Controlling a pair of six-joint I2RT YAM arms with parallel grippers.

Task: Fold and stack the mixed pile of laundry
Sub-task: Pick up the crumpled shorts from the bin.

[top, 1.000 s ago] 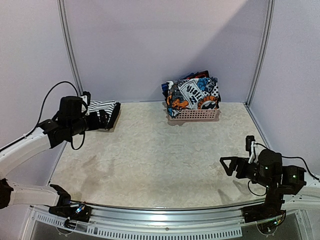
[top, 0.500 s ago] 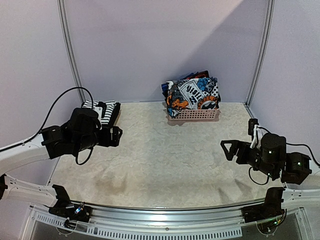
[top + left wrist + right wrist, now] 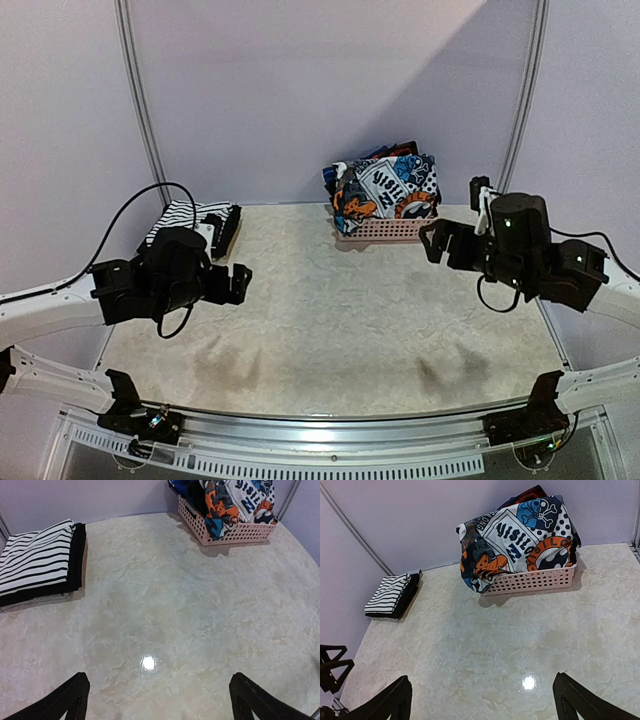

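Far left, the folded striped garment (image 3: 35, 555) sits on a black garment (image 3: 78, 555); the graphic-print garment (image 3: 385, 188) fills the pink basket (image 3: 390, 231) at far centre. My left gripper (image 3: 238, 280) and right gripper (image 3: 432, 240) hang with jaws wide, empty.

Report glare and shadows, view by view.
Left wrist: one bright glare spot on the pale marbled tabletop, otherwise sharp. Right wrist: a similar spot low in frame; soft shadow under the pink latticed plastic basket. Top external: two dark shadow patches on the near tabletop.
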